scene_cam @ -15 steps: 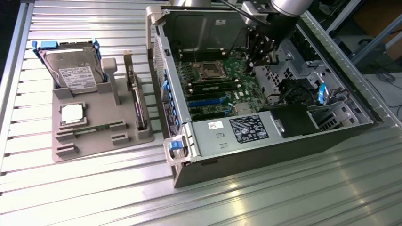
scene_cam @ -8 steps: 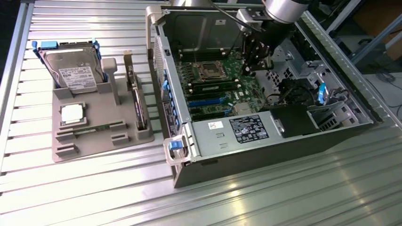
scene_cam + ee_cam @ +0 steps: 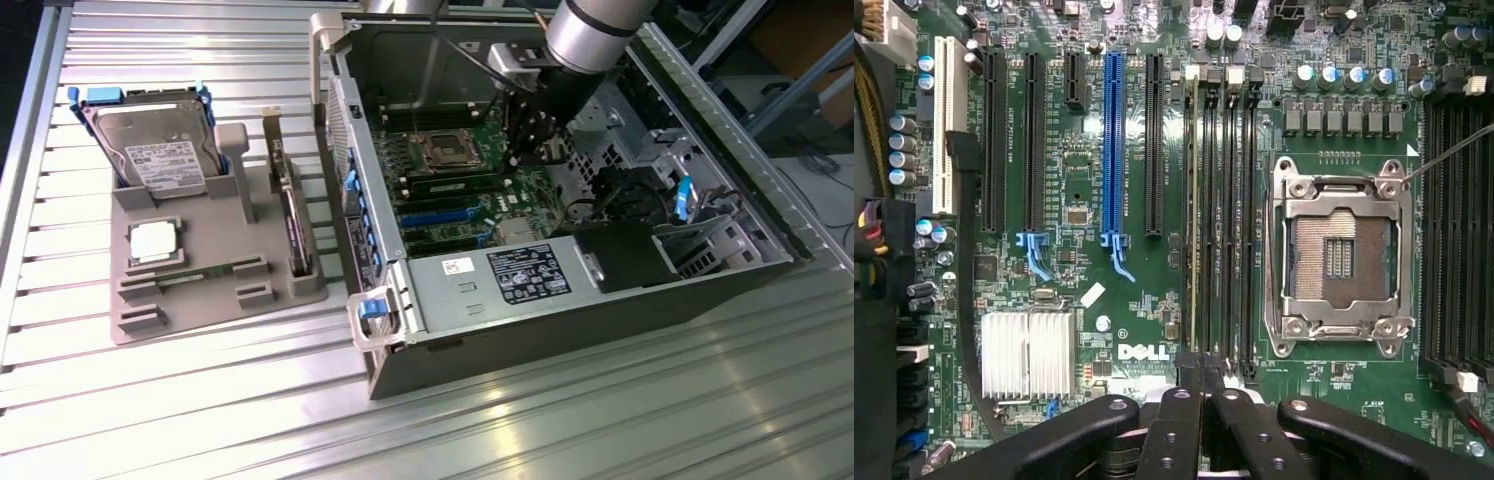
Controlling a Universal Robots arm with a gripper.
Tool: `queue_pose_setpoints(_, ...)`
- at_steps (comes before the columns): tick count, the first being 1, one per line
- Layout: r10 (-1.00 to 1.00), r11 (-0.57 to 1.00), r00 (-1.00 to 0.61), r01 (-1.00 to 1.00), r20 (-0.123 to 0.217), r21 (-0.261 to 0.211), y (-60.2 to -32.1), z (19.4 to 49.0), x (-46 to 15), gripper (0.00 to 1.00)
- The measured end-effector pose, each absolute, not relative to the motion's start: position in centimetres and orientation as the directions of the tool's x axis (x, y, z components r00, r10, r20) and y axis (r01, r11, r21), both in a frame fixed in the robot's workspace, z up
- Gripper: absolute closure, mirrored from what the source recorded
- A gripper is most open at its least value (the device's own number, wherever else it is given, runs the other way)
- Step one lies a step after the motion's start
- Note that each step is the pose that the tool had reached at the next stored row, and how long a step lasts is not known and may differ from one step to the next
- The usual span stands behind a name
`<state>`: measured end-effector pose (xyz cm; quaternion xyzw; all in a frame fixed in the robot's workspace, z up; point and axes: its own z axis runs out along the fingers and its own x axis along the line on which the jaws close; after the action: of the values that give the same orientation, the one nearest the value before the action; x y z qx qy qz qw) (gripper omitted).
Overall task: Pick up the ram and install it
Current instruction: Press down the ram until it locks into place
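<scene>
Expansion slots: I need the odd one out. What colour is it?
Blue, the long expansion slot among black ones, clearest in the wrist view.

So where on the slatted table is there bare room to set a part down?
Bare slatted table lies in front of the computer case, and a strip in front of the grey parts tray. Between tray and case it is crowded.

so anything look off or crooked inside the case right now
Nothing stands out. The thin green ram stick sits straight in a slot beside the empty black memory slots, parallel to them. The shut tool is at its end. The square metal processor socket is empty, with no damage that I can see.
</scene>
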<state>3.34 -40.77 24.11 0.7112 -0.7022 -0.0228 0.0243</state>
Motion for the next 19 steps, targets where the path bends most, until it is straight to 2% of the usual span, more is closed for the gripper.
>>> queue_pose_setpoints(8, -1.000, -0.013, 0.013, -0.998, 0.002, 0.067, -40.8, 23.2, 3.2, 0.89)
queue_pose_setpoints(12, -1.000, -0.013, 0.013, -0.998, 0.001, 0.059, -40.8, 24.3, 3.0, 0.89)
queue_pose_setpoints(19, -1.000, -0.013, 0.013, -0.999, 0.002, 0.053, -40.9, 24.2, -5.1, 0.89)
